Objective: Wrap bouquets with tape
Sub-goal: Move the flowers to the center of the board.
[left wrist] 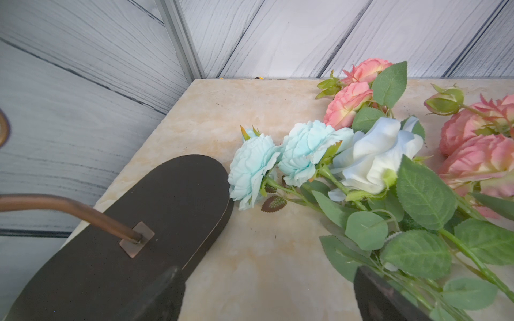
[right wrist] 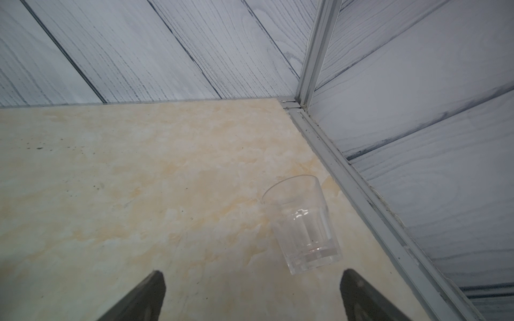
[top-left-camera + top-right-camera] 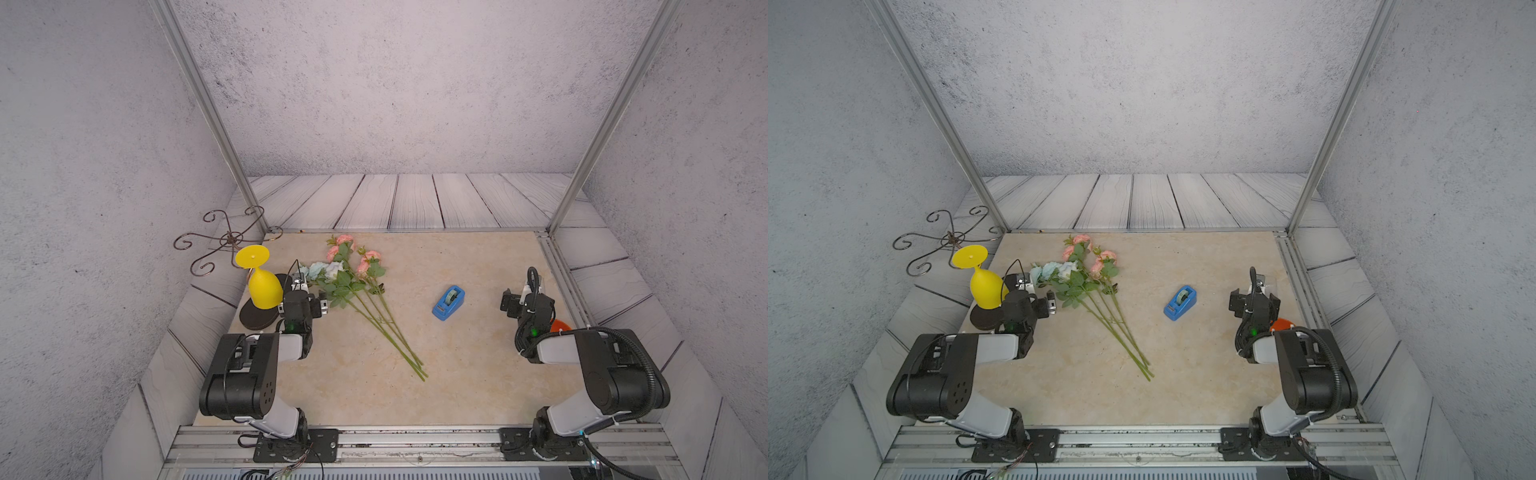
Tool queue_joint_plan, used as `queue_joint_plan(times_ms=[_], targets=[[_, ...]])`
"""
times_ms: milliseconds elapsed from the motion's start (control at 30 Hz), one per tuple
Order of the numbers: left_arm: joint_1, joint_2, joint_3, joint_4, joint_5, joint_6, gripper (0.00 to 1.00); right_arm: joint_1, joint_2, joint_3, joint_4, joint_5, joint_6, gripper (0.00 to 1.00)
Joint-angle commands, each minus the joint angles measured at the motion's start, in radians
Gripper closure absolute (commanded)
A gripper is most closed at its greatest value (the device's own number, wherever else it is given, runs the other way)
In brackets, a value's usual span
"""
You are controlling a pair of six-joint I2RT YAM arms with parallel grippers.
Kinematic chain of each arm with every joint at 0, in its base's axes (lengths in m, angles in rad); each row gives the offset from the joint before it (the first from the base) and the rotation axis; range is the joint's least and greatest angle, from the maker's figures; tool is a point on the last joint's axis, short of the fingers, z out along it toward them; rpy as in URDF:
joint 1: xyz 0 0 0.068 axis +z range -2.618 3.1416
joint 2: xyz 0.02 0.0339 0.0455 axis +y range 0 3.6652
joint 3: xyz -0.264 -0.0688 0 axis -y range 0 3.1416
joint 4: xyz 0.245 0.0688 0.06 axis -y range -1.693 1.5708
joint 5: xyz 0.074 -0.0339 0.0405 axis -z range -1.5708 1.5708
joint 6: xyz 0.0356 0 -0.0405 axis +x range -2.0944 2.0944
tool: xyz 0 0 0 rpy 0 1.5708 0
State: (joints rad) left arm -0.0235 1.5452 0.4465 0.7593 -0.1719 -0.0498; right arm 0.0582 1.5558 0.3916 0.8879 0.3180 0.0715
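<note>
Left claw (image 1: 267, 271) and right claw (image 2: 253, 273) both gape wide, holding nothing.
Right wrist view shows a clear cup (image 2: 303, 222); only top views show the tape (image 3: 449, 303) near the bouquets (image 3: 357, 286).

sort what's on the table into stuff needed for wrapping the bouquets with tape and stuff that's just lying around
For the job:
- bouquets, lying flat on the table
- tape, apart from the stems

Just lying about:
- yellow goblet, foot up
- metal stand with a dark oval base
- clear glass, near the table corner
- orange object, partly hidden
</note>
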Motion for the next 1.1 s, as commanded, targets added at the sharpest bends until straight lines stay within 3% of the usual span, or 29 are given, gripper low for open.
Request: queue_joint_plan(times_ms=[0, 367, 533, 667, 833, 967, 1067], targets=[[0.008, -0.014, 0.021, -0.007, -0.007, -0.001, 0.03, 0.003, 0.019, 0.013, 0.019, 0.017, 0.015, 0.01], [0.010, -0.016, 0.019, -0.005, -0.005, -0.001, 0.03, 0.003, 0.014, 0.008, 0.026, 0.016, 0.015, 0.01], [0.008, -0.085, 0.037, -0.075, 0.010, 0.010, 0.03, 0.003, -0.086, 0.011, -0.062, -0.026, -0.008, 0.01], [0.008, -0.203, 0.031, -0.196, 0.022, 0.015, 0.03, 0.005, -0.262, 0.032, -0.272, -0.061, 0.002, 0.01], [-0.022, -0.378, 0.031, -0.385, 0.094, -0.009, 0.03, 0.006, -0.478, 0.109, -0.594, -0.205, 0.035, 0.01], [-0.042, -0.478, 0.004, -0.475, 0.112, -0.034, 0.03, 0.006, -0.521, 0.167, -0.711, -0.290, 0.053, 0.01], [-0.040, -0.497, -0.041, -0.460, 0.045, -0.063, 0.03, 0.005, -0.531, 0.171, -0.729, -0.333, 0.051, 0.01]])
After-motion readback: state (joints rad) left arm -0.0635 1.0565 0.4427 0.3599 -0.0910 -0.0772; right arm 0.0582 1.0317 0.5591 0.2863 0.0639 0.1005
